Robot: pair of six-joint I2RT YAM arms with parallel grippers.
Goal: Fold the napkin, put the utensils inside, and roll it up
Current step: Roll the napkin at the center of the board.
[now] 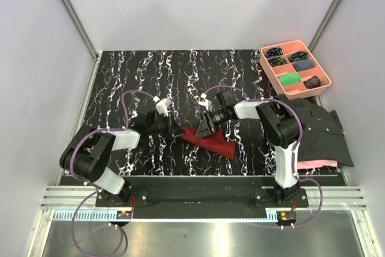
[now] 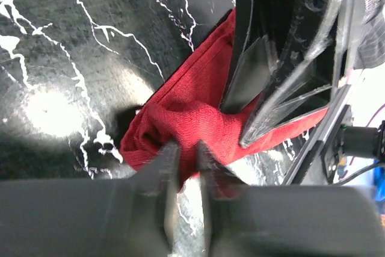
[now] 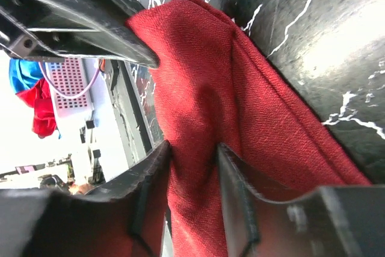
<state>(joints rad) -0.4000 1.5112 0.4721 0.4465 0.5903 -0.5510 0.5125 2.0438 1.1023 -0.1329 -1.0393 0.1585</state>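
L pincer (image 2: 185,156) is nearly closed, jaws a sliver apart, w/ a bunched edge of the napkin (image 2: 198,115) nipped at the tips. It's a bit blurred, but the cloth looks caught. R pincer (image 3: 192,164) sits just across from it, jaws mid-width and packed w/ a thick fold of the same cloth running straight through btwn them, so I read that as a hold too. Napkin lies crumpled on the table (image 2: 66,58) btwn the two pincers and trails out beyond the R one toward the arm bases. Part of it is flat, part lifted into ridges. No utensils in any view.

Handling, my guess: light, soft, zero stiffness. It'll sag and bunch wherever it isn't held, and layers will drag along together. Weave looks coarse, so prob decent friction on the pads and little slip. Best hold is at corners or a single edge, one per pincer, well apart, so I can pull it taut and lay it flat before folding. A mid-cloth grab like the R side's picks up extra layers. Nothing fragile.
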